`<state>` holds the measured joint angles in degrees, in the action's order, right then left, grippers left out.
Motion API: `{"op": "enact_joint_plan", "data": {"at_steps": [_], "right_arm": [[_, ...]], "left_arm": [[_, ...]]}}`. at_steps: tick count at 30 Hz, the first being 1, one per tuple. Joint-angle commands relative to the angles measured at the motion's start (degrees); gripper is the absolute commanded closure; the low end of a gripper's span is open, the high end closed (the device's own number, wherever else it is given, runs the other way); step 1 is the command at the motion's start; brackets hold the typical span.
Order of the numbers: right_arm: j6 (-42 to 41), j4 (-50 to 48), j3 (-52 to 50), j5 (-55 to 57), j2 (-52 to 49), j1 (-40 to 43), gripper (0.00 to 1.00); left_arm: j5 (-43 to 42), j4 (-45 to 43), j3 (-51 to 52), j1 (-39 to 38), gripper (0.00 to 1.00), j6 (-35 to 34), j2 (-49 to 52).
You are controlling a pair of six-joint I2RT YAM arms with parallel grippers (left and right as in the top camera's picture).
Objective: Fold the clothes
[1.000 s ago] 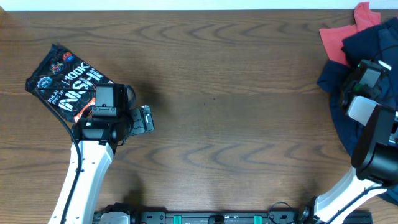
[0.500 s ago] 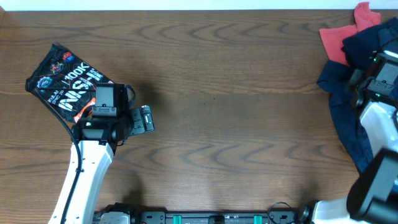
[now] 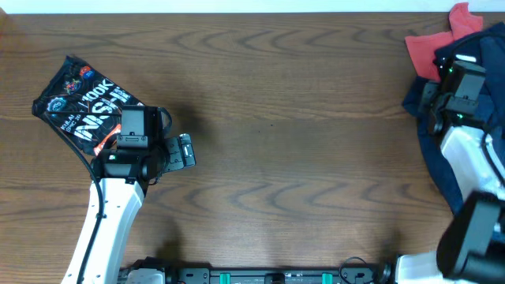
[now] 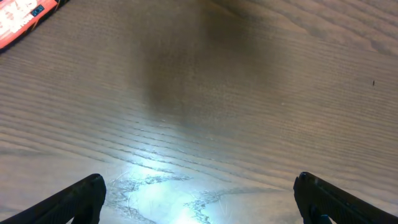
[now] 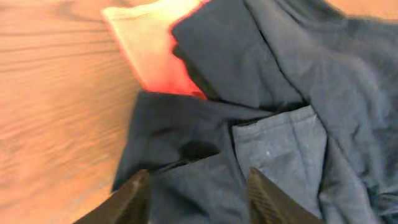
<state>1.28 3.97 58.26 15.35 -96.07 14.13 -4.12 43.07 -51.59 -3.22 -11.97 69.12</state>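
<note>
Overhead: navy garment (image 3: 491, 41) cropped at rt edge.

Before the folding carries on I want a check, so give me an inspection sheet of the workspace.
Surface: brown wooden table, bare in the middle.
Job's things: folded black printed garment at left; navy pile over red garment at right.
Clutter: nothing seen.
Grippers: left gripper open over bare wood; right gripper open above the navy pile.
Cables: black cable along left arm.
Surroundings: pale strip beyond far edge.
</note>
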Motion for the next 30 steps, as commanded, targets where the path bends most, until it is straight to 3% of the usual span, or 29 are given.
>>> {"op": "enact_joint_plan", "data": {"at_steps": [1,12,30], "right_arm": [[-3.17,-2.38,0.22,3.96,-5.97,1.77,0.45],[-9.42,-11.28,0.24,10.12,-18.36,5.81,0.39],[-9.40,-14.47,2.54,9.64,-18.56,8.15,0.40]], "left_arm": [[0.02,0.00,-1.38,-0.22,0.02,0.50,-0.04],[0.02,-0.02,-1.38,-0.22,0.02,0.50,-0.04],[0.02,-0.02,-1.36,-0.22,0.02,0.50,-0.04]]}}
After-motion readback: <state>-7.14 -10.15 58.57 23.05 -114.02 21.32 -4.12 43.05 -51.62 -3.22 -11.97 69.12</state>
